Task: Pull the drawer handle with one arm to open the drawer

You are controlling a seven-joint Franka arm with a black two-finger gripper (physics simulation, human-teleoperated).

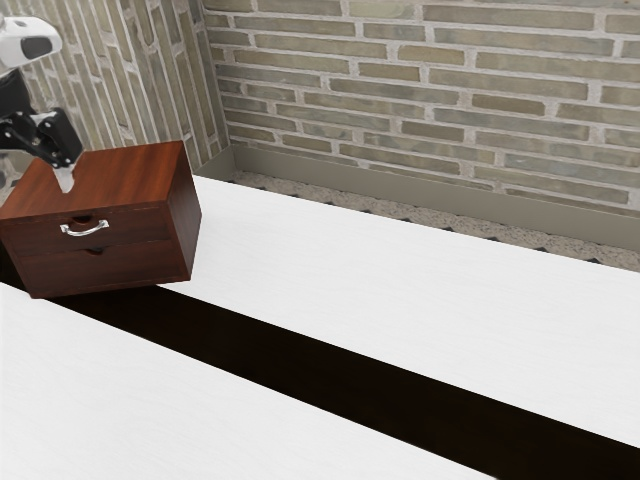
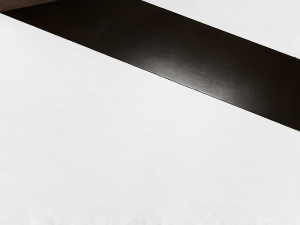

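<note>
A dark red-brown wooden drawer box (image 1: 130, 215) stands on the white table at the exterior view's left. A curved silver handle (image 1: 84, 228) sits on its front face, and the drawer front looks flush with the box. My gripper (image 1: 66, 180) hangs over the box's top near its front edge, above the handle and a little to its left, touching nothing that I can see. The arm (image 1: 25, 45) comes in from the upper left corner. In the wrist view a sliver of the box (image 2: 23, 2) shows at the corner.
The white table (image 1: 400, 290) is crossed by a wide black stripe (image 1: 330, 385) running from under the box toward the lower right; the same stripe (image 2: 197, 61) shows in the wrist view. Brick walls (image 1: 420, 90) stand behind, with a speckled floor strip along them.
</note>
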